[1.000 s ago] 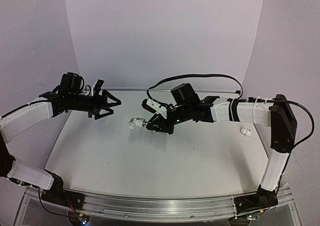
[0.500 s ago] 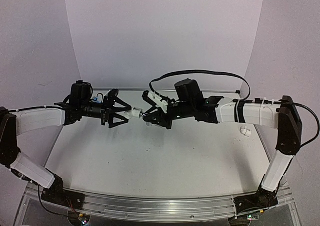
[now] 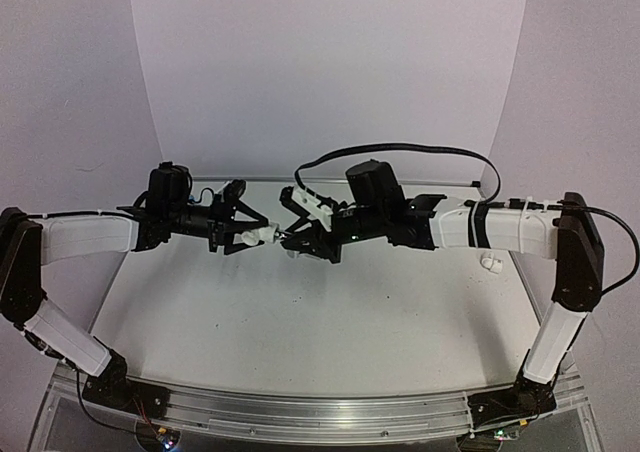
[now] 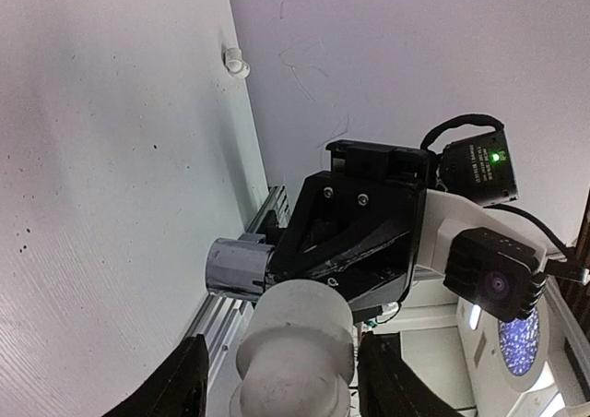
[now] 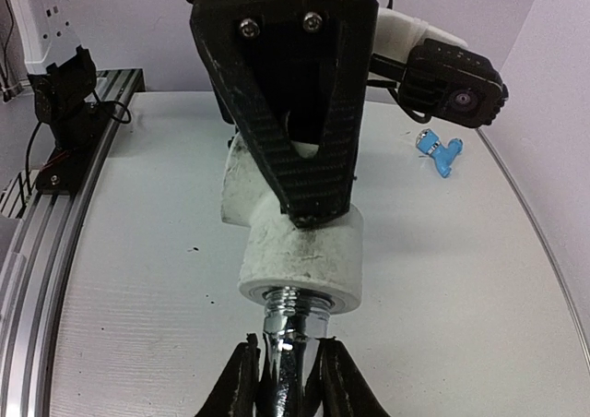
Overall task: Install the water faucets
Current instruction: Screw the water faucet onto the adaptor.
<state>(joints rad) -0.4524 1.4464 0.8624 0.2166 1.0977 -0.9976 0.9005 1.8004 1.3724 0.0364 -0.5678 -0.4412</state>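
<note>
Faucet (image 5: 285, 327), clamped in the right fingers (image 5: 238, 382), may cross-thread or slip if the left fingers (image 5: 309, 149), grip unclear, let the fitting (image 5: 300, 256) twist.

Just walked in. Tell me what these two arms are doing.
The right gripper pinches the silver faucet by its stem, above the table, with the faucet's threaded end seated in a white fitting. The left gripper meets it from the other side, its fingers straddling that fitting; whether they grip it is unclear. The blue faucet lies on the table, untouched, and a spare white fitting sits near the right edge.
</note>
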